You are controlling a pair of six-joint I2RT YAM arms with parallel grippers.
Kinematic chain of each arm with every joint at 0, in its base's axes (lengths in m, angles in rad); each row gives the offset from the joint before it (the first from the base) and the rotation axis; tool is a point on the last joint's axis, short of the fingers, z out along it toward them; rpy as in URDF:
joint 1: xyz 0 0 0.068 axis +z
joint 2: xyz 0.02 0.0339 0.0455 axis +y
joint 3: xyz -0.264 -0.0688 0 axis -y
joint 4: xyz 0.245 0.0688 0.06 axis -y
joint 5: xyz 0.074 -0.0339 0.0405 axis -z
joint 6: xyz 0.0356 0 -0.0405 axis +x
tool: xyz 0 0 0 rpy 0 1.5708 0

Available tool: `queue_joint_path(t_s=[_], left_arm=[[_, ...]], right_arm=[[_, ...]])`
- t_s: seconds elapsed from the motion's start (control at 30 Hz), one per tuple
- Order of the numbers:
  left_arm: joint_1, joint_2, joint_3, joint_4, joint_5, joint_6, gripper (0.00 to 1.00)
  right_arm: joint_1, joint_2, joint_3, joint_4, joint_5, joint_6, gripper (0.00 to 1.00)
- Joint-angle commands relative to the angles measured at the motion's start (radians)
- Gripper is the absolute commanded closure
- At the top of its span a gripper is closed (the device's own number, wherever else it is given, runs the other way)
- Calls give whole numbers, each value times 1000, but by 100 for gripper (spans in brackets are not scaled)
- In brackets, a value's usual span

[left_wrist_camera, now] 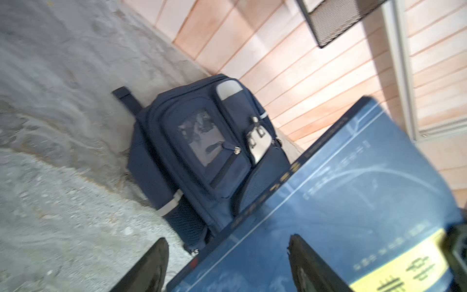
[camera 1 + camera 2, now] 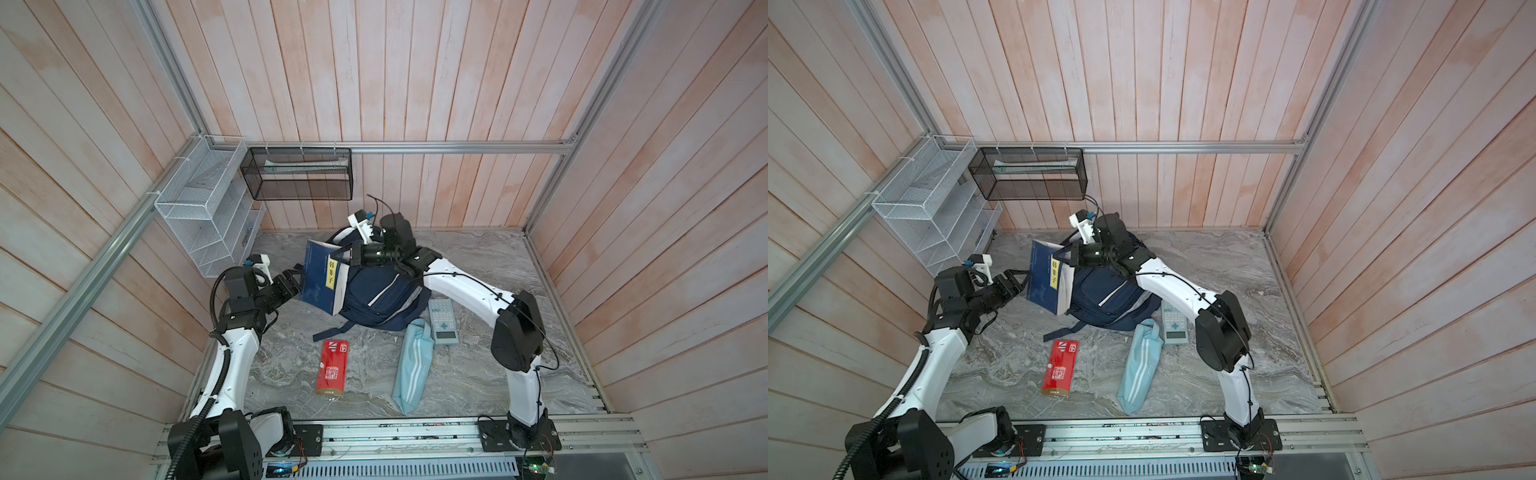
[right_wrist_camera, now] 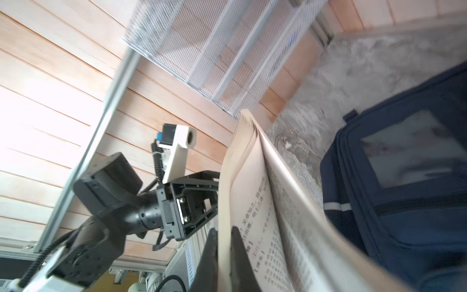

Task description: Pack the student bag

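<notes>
**Bag lying toward the far wall, book pinched at its left flank**

You have the student bag (image 2: pixel 384 291) lying on the marble table (image 2: pixel 465 390), about centred left to right and toward the far wall. In both top views its long axis runs from far-left to near-right. The end with the rounded white patch (image 1: pixel 228 88) points far and slightly left. The pocketed front faces up and toward your left arm (the left wrist view shows the clear window pocket and the white tab (image 1: pixel 257 141) with 2 dark buttons).

Your right gripper (image 2: pixel 347 257) reaches across the bag's far end and is clenched on the blue book (image 2: pixel 318 274). In the right wrist view its fingers (image 3: pixel 236 252) pinch a sheaf of pages while the other pages fan open. The book stands on edge at the bag's left side, overlapping it in both top views, with its yellow label (image 2: pixel 331 272) on the cover that faces left. You cannot tell whether its lower corner touches the table.

Your left gripper (image 2: pixel 293 284) sits just left of the book, jaws spread and grasping nothing. 1 of its fingers shows in front of the cover in the left wrist view, and contact is unclear.

Nearer you lie a red packet (image 2: pixel 332 368) and a light-blue striped pouch (image 2: pixel 411 370). A calculator (image 2: pixel 442 322) lies just right of the bag, beside the pouch's far end.
</notes>
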Motion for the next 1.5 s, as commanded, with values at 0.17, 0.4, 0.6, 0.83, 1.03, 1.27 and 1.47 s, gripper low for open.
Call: queue_joint_path(t_s=[0.17, 0.4, 0.6, 0.83, 1.03, 1.27, 1.47], left_arm=[[-199, 21, 86, 126, 187, 101, 19], [-378, 103, 78, 283, 256, 84, 38], [-439, 126, 38, 420, 279, -7, 84], [-490, 152, 73, 402, 244, -37, 100], [-519, 153, 86, 528, 199, -217, 100], [-607, 182, 106, 641, 189, -285, 100], [-612, 204, 70, 755, 199, -344, 100]], right_arm=[[-94, -220, -268, 120, -197, 24, 100], [-190, -391, -475, 166, -250, -9, 100], [-291, -479, -611, 118, -244, -87, 100], [-317, -516, -668, -10, -168, -238, 59], [-332, -608, -902, 195, -105, -196, 28], [-323, -607, -1030, 532, -206, -78, 27], [-335, -585, -1094, 785, -270, 21, 34]])
